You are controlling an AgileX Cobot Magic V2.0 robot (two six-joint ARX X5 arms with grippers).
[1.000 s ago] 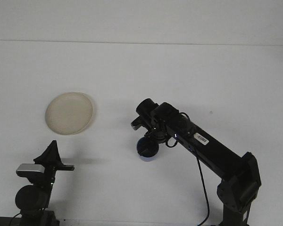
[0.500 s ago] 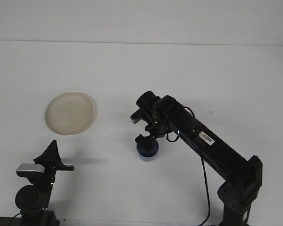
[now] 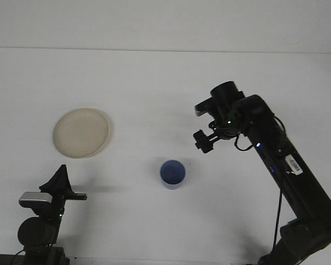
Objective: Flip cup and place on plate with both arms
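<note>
A blue cup [image 3: 172, 174] stands upright on the white table, mouth up, with nothing touching it. My right gripper [image 3: 202, 142] hangs above the table to the cup's upper right, a short gap away; its fingers are apart and hold nothing. The cream plate [image 3: 81, 132] lies flat at the left, empty. My left gripper [image 3: 61, 175] sits low at the bottom left, below the plate, its fingers meeting in a point and gripping nothing.
The right arm [image 3: 287, 165] slants from the bottom right corner up toward the middle. The table's far edge [image 3: 165, 49] runs across the top. Bare white surface separates the cup from the plate.
The right gripper let go of the cup and pulled away up and to the right. The cup stays upright where it was set down. The left arm has not moved.
</note>
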